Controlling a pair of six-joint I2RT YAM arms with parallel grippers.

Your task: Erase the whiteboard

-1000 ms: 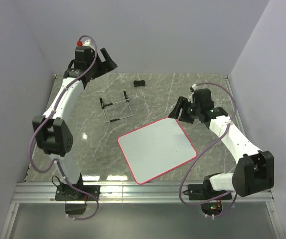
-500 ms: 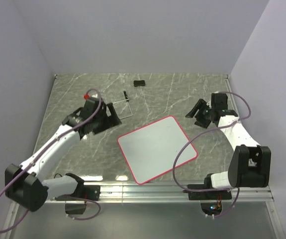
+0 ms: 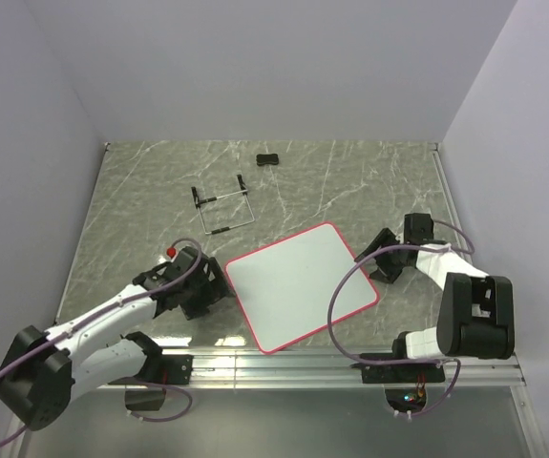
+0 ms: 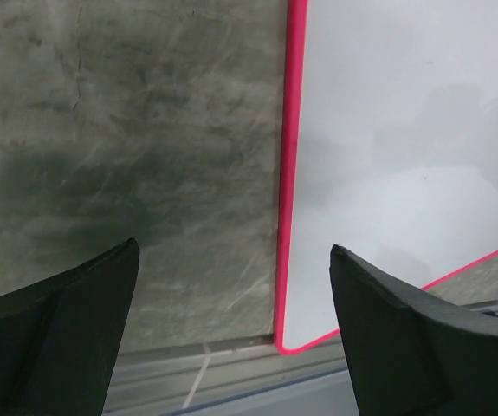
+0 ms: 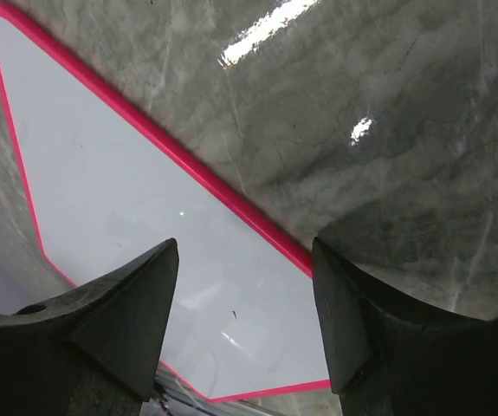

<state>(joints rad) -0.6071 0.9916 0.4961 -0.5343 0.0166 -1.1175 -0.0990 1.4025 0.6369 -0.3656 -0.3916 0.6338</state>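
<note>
The whiteboard [image 3: 299, 284] lies flat on the marble table, white with a thin red-pink frame, turned at an angle; I see no scribbles beyond one tiny dark speck. My left gripper [image 3: 215, 289] is open and empty, low beside the board's left edge; the left wrist view shows that edge [image 4: 287, 173] between my fingers. My right gripper [image 3: 371, 263] is open and empty at the board's right edge; the right wrist view shows the board [image 5: 127, 234] and its frame between the jaws.
A small wire stand [image 3: 223, 210] sits behind the board at the left-centre. A small black object [image 3: 269, 158] lies near the back wall. The metal rail of the table's near edge [image 3: 284, 367] runs just below the board's front corner.
Both arms have come down from raised poses. The left gripper moved from the back left to the board's left edge; the right gripper moved down to its right edge. The board has not moved.
</note>
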